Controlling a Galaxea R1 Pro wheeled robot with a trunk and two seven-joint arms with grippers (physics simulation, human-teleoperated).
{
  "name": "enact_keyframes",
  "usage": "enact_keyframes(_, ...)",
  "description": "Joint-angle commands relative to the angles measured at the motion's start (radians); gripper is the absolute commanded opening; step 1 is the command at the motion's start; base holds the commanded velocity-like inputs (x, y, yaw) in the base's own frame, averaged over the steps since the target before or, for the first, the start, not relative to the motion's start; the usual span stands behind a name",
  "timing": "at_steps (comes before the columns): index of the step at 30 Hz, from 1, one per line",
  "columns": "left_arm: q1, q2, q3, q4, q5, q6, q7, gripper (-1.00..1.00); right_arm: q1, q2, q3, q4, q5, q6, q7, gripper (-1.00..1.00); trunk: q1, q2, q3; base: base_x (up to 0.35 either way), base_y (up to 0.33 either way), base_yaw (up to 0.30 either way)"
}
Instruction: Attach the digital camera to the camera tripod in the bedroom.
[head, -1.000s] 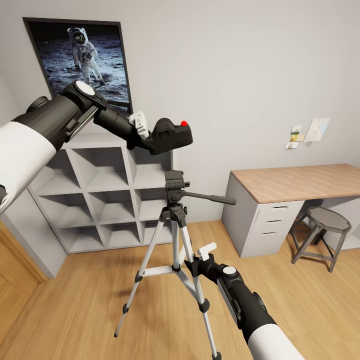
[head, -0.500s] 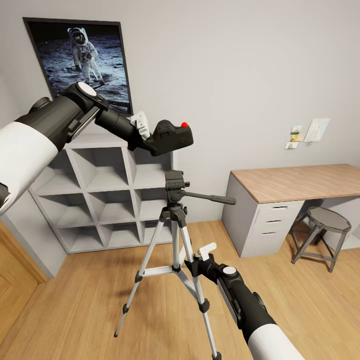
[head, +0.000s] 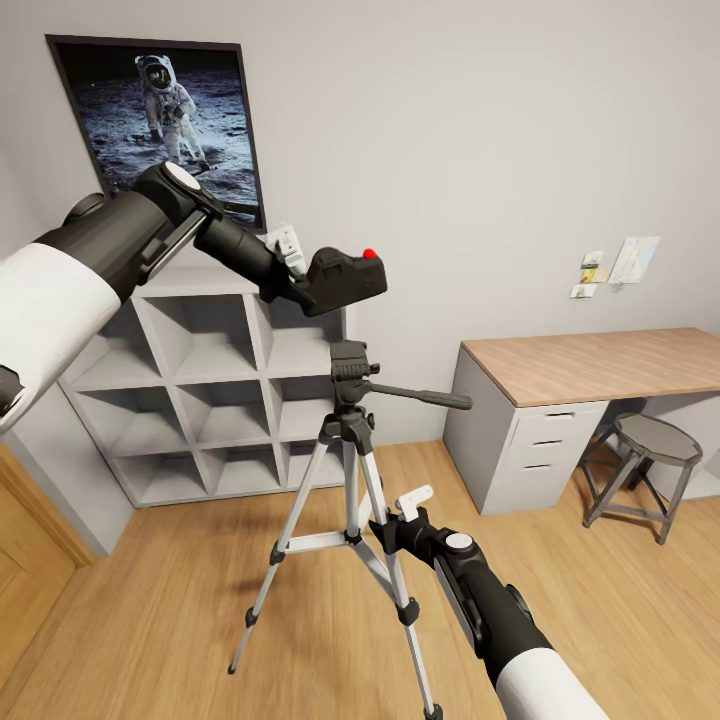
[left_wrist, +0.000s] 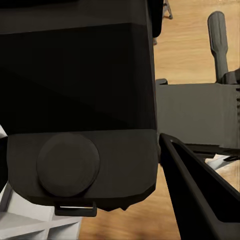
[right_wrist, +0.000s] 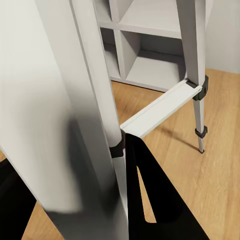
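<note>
While right jaws (head: 385, 527) stay clamped on camera tripod (head: 349, 420) leg, left jaws (head: 305, 285) lower gripped digital camera (head: 346, 280) slightly

The digital camera (head: 345, 279) looks matt black plastic, its button glossy red. The camera tripod (head: 352, 478) has smooth silvery metal legs — black plastic joints. Floor (head: 180, 610) — light wood planks.

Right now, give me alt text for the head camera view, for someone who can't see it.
The left end effector holds the digital camera in the air just above the black head of the camera tripod. The right end effector is at one tripod leg. Behind are a white cube shelf, an astronaut poster, a desk and a stool.
</note>
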Motion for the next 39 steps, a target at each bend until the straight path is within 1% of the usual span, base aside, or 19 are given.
enact_keyframes(1,-0.002,0.002,-0.008,-0.002,0.009,0.013,0.002,-1.00,-0.001,0.000,-0.004,0.023,0.029,0.084,0.009,-1.00,0.001,-0.002,-0.002,0.000,0.000,0.000)
enact_keyframes(5,-0.002,0.000,-0.012,-0.002,0.007,0.020,0.002,-1.00,-0.001,0.000,-0.004,0.023,0.029,0.084,0.008,-1.00,0.001,-0.002,-0.002,0.000,0.000,0.000)
enact_keyframes(9,-0.002,-0.012,-0.026,-0.001,0.005,0.022,0.003,-1.00,-0.001,0.000,-0.004,0.023,0.029,0.084,0.007,-1.00,0.001,-0.002,-0.002,0.000,0.000,0.000)
enact_keyframes(14,-0.002,-0.038,-0.060,0.009,0.006,0.022,0.006,-1.00,-0.002,0.000,-0.004,0.023,0.029,0.084,0.007,-1.00,0.001,-0.002,-0.002,0.000,0.000,0.000)
enact_keyframes(20,-0.002,-0.049,-0.077,0.014,0.008,0.021,0.008,-1.00,-0.002,0.000,-0.004,0.023,0.030,0.084,0.007,-1.00,0.001,-0.002,-0.002,0.000,0.000,0.000)
enact_keyframes(31,0.015,-0.049,-0.082,0.016,0.004,0.011,0.010,-1.00,-0.002,0.000,-0.004,0.023,0.029,0.084,0.007,-1.00,0.001,-0.002,-0.002,0.000,0.000,0.000)
enact_keyframes(39,0.038,-0.037,-0.082,0.016,0.004,0.003,0.008,-1.00,-0.001,0.000,-0.004,0.023,0.029,0.084,0.007,-1.00,0.001,-0.002,-0.002,0.000,0.000,0.000)
